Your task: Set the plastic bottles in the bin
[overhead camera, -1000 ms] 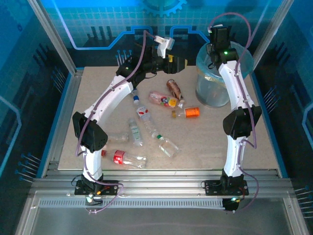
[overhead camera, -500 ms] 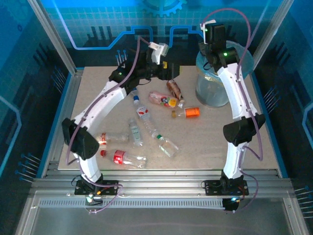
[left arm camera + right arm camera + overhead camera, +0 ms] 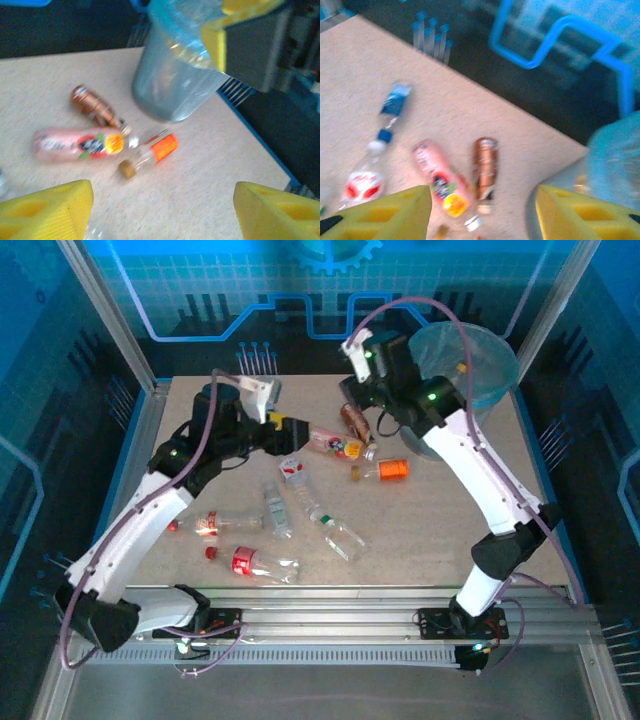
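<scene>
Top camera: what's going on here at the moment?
Two arms are working on getting plastic bottles into the bin at the far right of the table. Neither holds anything. The left pincer hangs open over the middle of the table. The right pincer hangs open above the pink bottle and brown bottle. The orange bottle and several others lie loose on the table.

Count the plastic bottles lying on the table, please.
9: brown bottle, pink bottle, orange bottle near the bin; blue bottle and red-white bottle by the left pincer; two clear bottles in the middle; two red-labelled bottles near the front. Others may be hidden.
</scene>
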